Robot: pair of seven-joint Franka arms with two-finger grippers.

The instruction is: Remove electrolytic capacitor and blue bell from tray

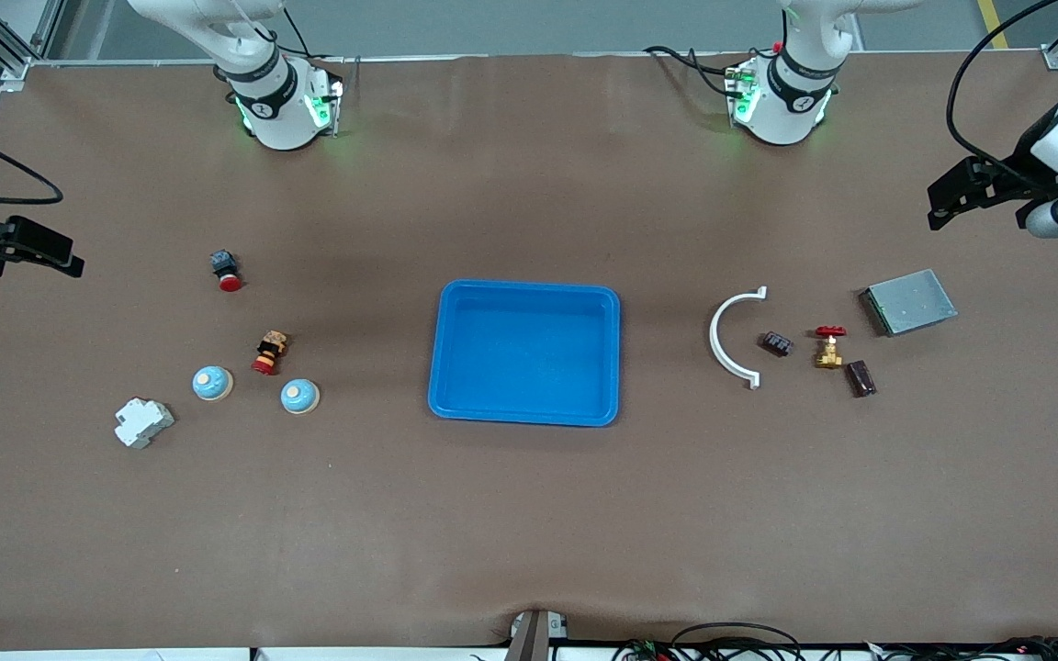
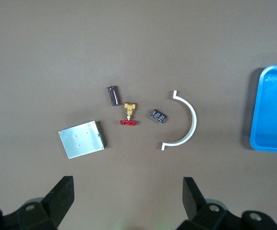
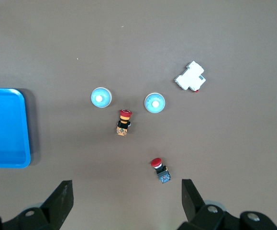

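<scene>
Beside the brass valve point(image 1: 828, 352), the dark capacitor point(image 1: 861, 377) lies flat, angled.

Table point(image 1: 529, 514): plain brown. Tray point(image 1: 448, 349): bright blue. Two bells point(image 1: 212, 382) point(image 1: 299, 396): light blue domes, pale centres. Breaker point(image 1: 143, 422): white. Toy figure point(image 1: 227, 270): red cap, dark body. Second toy figure: red cap, orange-and-black body. Clip point(image 1: 722, 335): white arc. Capacitor point(image 1: 861, 377): dark brown. Valve point(image 1: 828, 346): brass, red handle. Small block point(image 1: 776, 343): black. Plate point(image 1: 910, 301): silver-grey, green edge. Both grippers point(image 2: 128, 191) point(image 3: 127, 191): black.
</scene>
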